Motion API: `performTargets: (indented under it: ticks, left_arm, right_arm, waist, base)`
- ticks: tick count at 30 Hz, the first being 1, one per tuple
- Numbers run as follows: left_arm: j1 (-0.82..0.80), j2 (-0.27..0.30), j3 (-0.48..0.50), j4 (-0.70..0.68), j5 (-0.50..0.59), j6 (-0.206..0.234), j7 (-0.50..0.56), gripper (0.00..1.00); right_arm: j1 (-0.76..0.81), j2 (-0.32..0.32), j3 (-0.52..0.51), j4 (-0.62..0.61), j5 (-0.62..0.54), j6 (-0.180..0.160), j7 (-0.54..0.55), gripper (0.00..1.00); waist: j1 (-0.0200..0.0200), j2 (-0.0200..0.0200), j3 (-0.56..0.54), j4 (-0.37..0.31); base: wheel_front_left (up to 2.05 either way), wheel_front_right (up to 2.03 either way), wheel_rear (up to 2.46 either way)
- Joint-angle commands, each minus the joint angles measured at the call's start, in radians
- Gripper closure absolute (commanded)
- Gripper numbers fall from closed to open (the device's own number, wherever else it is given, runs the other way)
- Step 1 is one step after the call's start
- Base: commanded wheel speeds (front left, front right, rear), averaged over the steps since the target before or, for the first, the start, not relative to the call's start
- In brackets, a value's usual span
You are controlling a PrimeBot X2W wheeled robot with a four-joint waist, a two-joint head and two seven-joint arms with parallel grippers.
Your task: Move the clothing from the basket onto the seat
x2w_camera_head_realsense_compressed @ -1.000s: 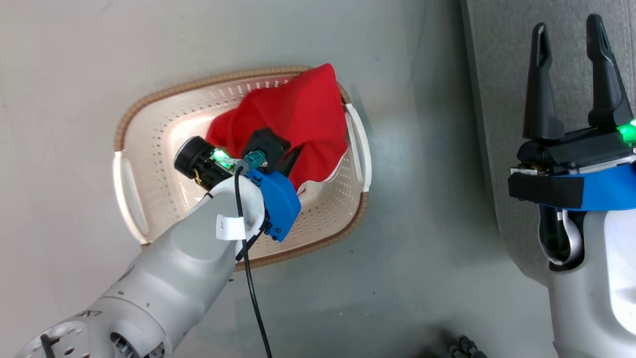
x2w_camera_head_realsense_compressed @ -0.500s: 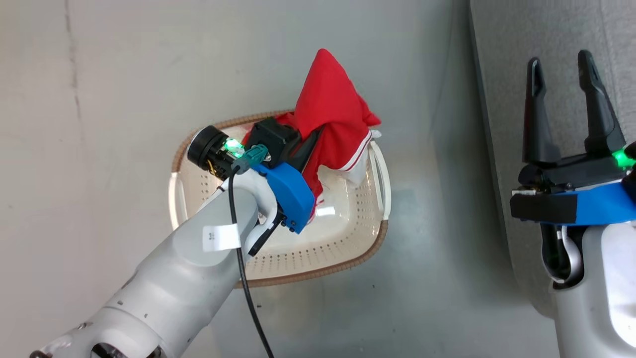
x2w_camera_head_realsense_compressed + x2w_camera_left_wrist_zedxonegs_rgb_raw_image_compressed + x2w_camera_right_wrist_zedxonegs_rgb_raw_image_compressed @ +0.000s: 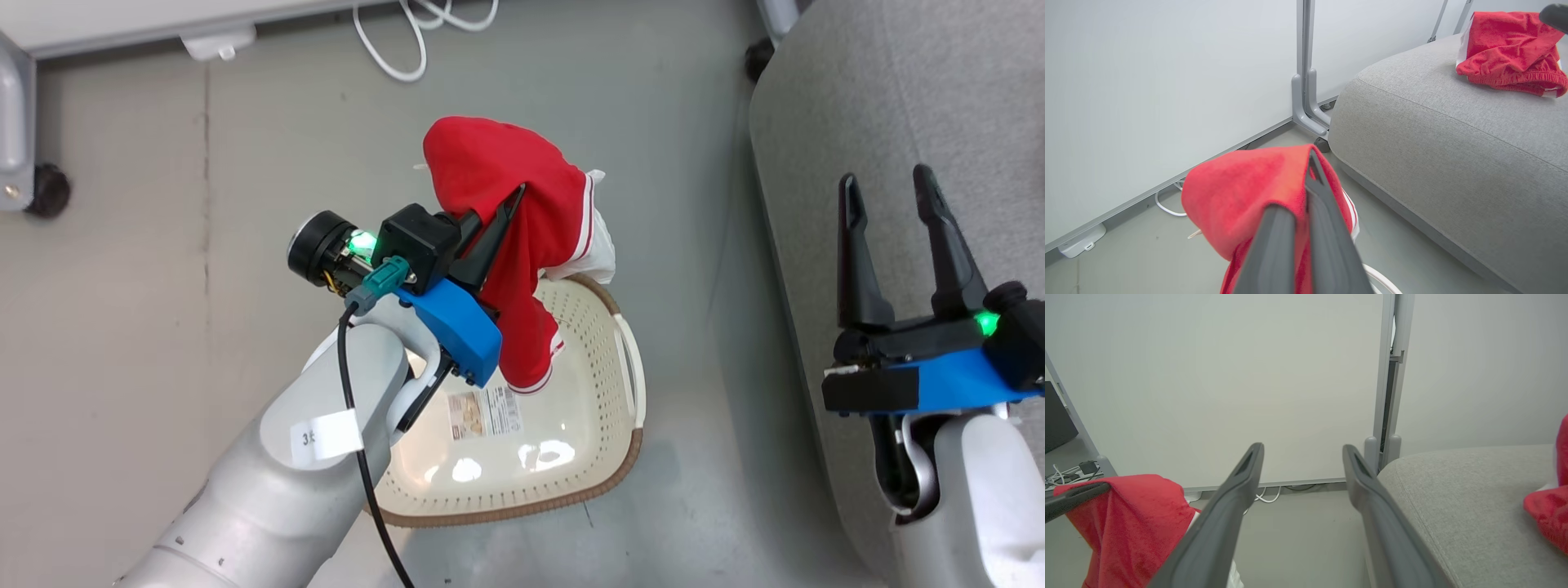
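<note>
- Head view: we see the red garment pinched between the closed fingers of the left gripper. It is draped over their tips and hangs below them, its white-trimmed hem dangling above the basket.
- The left arm reaches in from the lower left with its pale forearm rising. The wrist is bent so that the dark fingers point up and away across the floor.
- The basket stands on the floor beneath and behind the left gripper, and its label sticker shows on the bare bottom.
- In the left wrist view a second red garment lies crumpled on the seat, ahead and to the right of the left gripper and well apart from it.
- The right gripper hovers over the seat's near edge, its fingers spread wide with nothing between them.
- A second ago the garment lay bunched inside the basket, with the left gripper down among it. Now it hangs in the air from the fingers, and the sticker has come into sight.
- We take the basket's shift in the frame for camera motion. The right gripper's jaws stand as wide as before.
- Beyond the left fingertips, a white cable loops on the floor.
</note>
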Motion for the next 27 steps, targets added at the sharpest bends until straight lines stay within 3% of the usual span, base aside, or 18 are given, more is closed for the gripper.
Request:
performTargets:
  ticks: [1, 12, 27]
  left_arm:
    - [0.016, 0.004, 0.021, -0.022, 0.024, -0.001, -0.005, 1.00]
    - [0.058, 0.007, 0.074, -0.128, 0.091, -0.001, -0.005, 1.00]
    - [0.118, 0.011, 0.068, -0.199, 0.089, -0.001, -0.005, 1.00]
  right_arm:
    - [0.022, 0.004, -0.001, 0.006, 0.004, 0.000, 0.000, 0.00]
    - [0.101, 0.018, -0.006, 0.038, 0.007, 0.000, 0.000, 0.00]
    - [0.198, 0.027, -0.019, 0.059, 0.003, 0.000, 0.000, 0.00]
  waist:
    - [0.0001, 0.0000, -0.054, 0.005]
    - [0.0001, 0.0000, -0.193, 0.008]
    - [0.0001, 0.0000, -0.332, 0.014]
  base:
    - [0.00, 0.00, 0.00]
    - [0.00, 0.00, 0.00]
    - [0.00, 0.00, 0.00]
